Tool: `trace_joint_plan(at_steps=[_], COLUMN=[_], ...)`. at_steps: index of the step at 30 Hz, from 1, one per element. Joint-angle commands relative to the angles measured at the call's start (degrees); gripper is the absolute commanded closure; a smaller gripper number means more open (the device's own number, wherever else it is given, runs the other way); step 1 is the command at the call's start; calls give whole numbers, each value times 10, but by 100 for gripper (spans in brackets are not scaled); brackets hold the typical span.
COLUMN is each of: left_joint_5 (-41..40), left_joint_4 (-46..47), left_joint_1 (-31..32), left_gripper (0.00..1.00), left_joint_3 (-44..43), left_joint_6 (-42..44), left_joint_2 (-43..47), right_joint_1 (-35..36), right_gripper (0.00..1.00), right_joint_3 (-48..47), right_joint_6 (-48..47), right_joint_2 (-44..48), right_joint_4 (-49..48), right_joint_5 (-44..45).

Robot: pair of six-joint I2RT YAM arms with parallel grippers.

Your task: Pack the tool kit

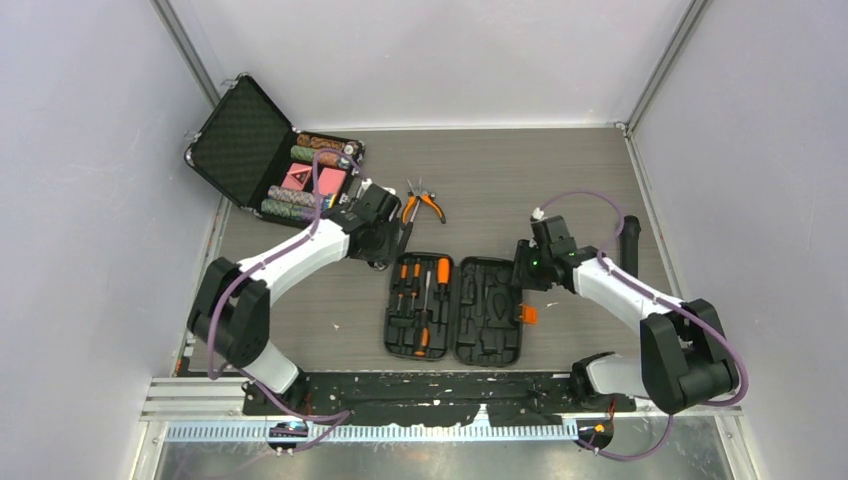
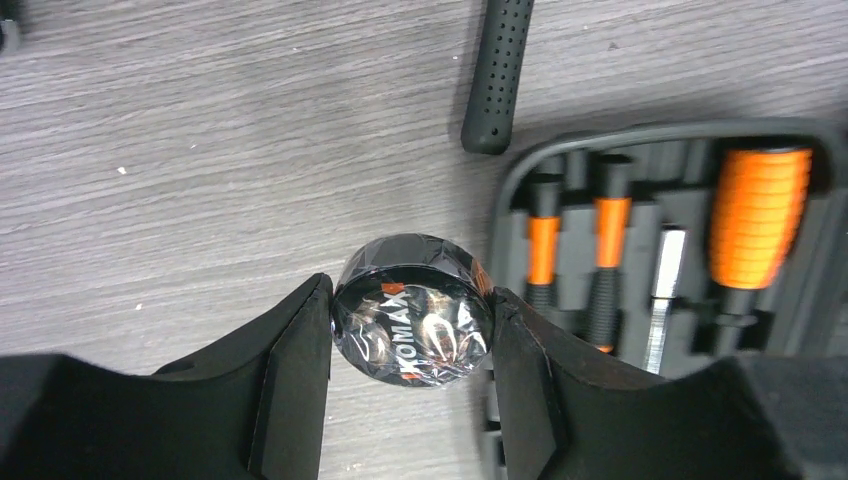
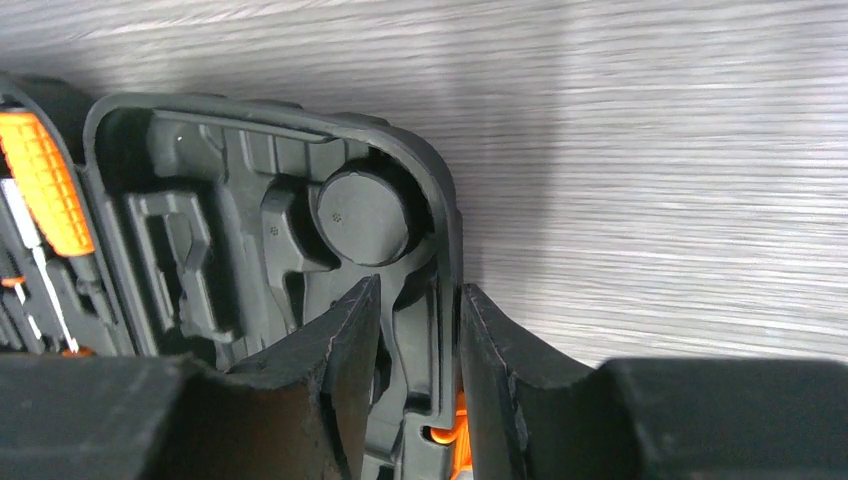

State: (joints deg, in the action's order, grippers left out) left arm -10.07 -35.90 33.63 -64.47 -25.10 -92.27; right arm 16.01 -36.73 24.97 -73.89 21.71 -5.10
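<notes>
**Top view:** a black ribbed plastic clamshell tool kit [image 1: 490, 305] is seen open and flat at frame centre on the grey wood-grain worktop [image 1: 560, 180]. Orange-and-black screwdrivers [image 1: 442, 272] are seated in its left half; the right half's slots are unfilled. Orange-handled pliers [image 1: 423, 205] are left loose just above the case. A metal-edged briefcase of poker chips [image 1: 275, 165] sits upper left, not involved.

**Left wrist view:** the left fingers [image 2: 295, 365] are clenched on a black shrink-wrapped tape roll [image 2: 413, 310], touched on both sides, just left of the case rim. A black perforated rubber handle [image 2: 500, 70] is seen at top centre.

**Right wrist view:** the right fingers [image 3: 340, 350] are set astride the case's right rim by the small orange latch [image 3: 450, 440]. A gap is seen at the inner finger, so no clamp is made yet. A round moulded post [image 3: 365, 215] is seen upper centre.

**Step, judged:** the roll is probably meant for that post. The rim should be pinched first so the case is not shoved. The roll should be kept level, lowered straight and released only once seated.
</notes>
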Motion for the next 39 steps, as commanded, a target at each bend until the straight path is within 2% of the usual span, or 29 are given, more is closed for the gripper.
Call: trace_joint_plan(at_steps=[1,6,10,12,17,23,28,32,39], left_joint_5=[0,16,21,21,16,1,4,7,-7], left_joint_4=[-22,-39,-50,-51,-50,-59,-59,-66,-77], left_joint_1=[-3,7,33,54,117,156,173,181,182], left_gripper=[52,51,51,50,49,47,46,44,42], left_joint_3=[11,7,-13,-27,-84,-173,-228,-264,-279], left_joint_6=[2,-3,-8,-11,-12,2,9,12,12], left_joint_2=[62,110,122,119,79,-19,-93,-147,-193], right_joint_1=[84,176,203,203,178,112,97,94,92], right_gripper=[61,61,60,55,38,32,29,28,28], right_joint_3=[-10,-43,-78,-92,-73,21,85,108,101], right_joint_6=[89,186,214,203,158,136,134,135,127], right_joint_2=[-4,-59,-95,-91,0,157,271,301,276], right_joint_4=[-72,-158,-196,-186,-134,-84,-67,-65,-69], right_joint_5=[-11,10,-3,-2,75,182,230,231,209])
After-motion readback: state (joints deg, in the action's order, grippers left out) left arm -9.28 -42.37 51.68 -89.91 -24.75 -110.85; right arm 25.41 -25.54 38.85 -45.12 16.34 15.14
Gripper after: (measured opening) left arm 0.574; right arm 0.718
